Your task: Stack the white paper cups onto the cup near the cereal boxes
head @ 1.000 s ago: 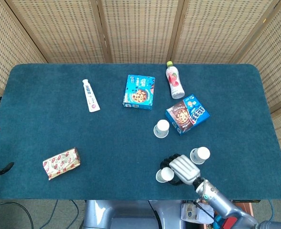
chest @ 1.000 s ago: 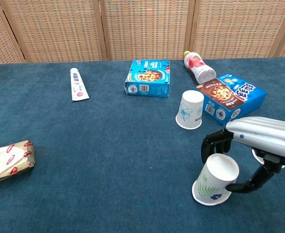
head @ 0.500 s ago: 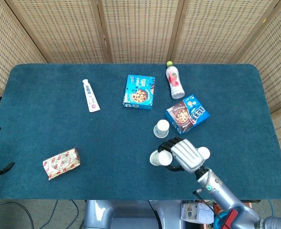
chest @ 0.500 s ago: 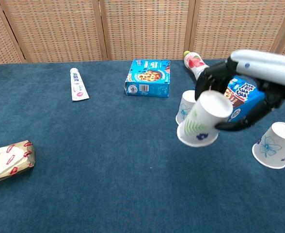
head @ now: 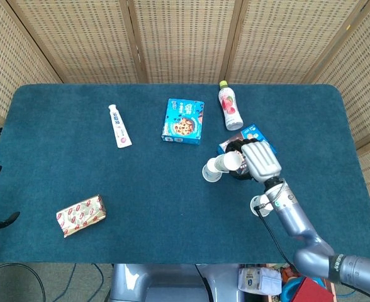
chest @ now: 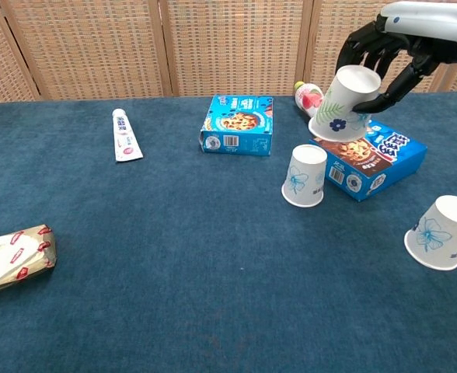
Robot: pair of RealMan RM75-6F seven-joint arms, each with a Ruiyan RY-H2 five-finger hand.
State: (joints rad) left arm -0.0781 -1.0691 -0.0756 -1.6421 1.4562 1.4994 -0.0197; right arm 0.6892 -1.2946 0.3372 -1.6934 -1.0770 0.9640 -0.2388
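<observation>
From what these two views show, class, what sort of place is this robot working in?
Probably a staged robot test area, not a home kitchen: a table covered in blue felt, woven folding screens walling it off, and unrelated goods such as cereal boxes, toothpaste and paper cups spread out.

right hand [chest: 399,47] lifted paper cup [chest: 343,103], now above cereal box [chest: 372,158]

The right hand [chest: 403,39] is raised, its fingers [chest: 368,40] curled in a grip.
</observation>
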